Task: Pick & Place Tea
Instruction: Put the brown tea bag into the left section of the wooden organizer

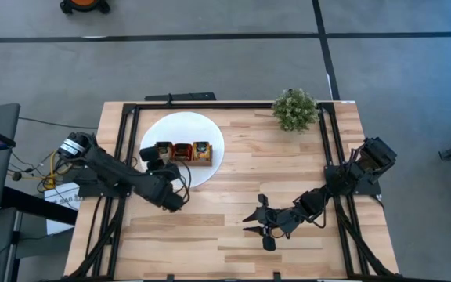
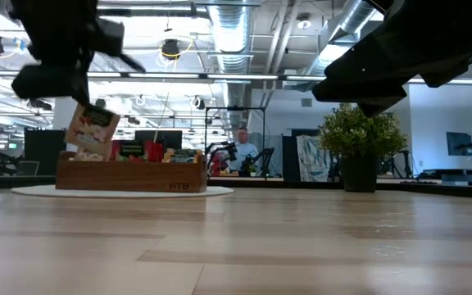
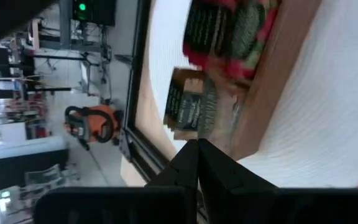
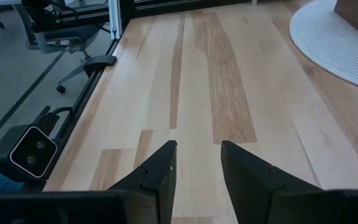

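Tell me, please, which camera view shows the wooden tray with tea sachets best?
The high view: the whole wooden tray with its three compartments lies on the white disc. The low view shows only its front wall and sachet tops, the left wrist view a blurred corner, the right wrist view perhaps a corner.

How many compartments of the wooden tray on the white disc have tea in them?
3. The wooden tray holds sachets in its left compartment, middle compartment and right compartment, seen from above. How many sachets each holds cannot be told.
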Robot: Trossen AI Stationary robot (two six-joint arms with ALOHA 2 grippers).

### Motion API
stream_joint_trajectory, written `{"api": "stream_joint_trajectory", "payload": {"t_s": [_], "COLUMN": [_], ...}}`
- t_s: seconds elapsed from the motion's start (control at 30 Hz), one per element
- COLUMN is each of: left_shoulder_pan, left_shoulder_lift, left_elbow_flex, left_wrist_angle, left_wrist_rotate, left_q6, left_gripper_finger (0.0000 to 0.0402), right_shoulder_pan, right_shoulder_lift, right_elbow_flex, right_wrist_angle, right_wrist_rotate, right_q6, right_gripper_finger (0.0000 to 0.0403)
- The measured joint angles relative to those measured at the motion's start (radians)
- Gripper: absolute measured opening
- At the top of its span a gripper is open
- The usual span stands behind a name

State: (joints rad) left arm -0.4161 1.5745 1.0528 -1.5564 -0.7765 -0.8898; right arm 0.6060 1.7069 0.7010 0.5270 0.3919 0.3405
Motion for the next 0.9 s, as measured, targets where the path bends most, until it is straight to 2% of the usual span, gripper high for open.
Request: {"api": "stream_joint_trajectory", "payload": {"t_s": [0.3, 0.57, 0.77, 0.9], "left_shoulder_pan": [0.088, 0.115, 0.117, 0.149], "left_shoulder_lift": [-0.007, -0.068, -0.129, -0.167], "left_elbow_flex": [-0.118, -0.174, -0.197, -0.219], "left_wrist_angle": [0.078, 0.280, 0.245, 0.232], "left_wrist_rotate": [-0.058, -0.080, -0.162, -0.130], "left_q6": [0.056, 0.161, 0.047, 0.006], "left_gripper_finger": [0.0000, 0.0000, 0.0000, 0.0000], "right_shoulder_pan": [0.000, 0.000, 0.000, 0.000], "right_shoulder_lift": [0.000, 0.000, 0.000, 0.000], "right_elbow_flex": [0.000, 0.000, 0.000, 0.000], "right_wrist_angle": [-0.002, -0.003, -0.005, -0.005], "right_wrist_rotate": [0.000, -0.001, -0.001, -0.001], "right_q6": [0.000, -0.001, 0.000, 0.000], "right_gripper_finger": [0.0118, 0.0118, 0.0118, 0.0118]}}
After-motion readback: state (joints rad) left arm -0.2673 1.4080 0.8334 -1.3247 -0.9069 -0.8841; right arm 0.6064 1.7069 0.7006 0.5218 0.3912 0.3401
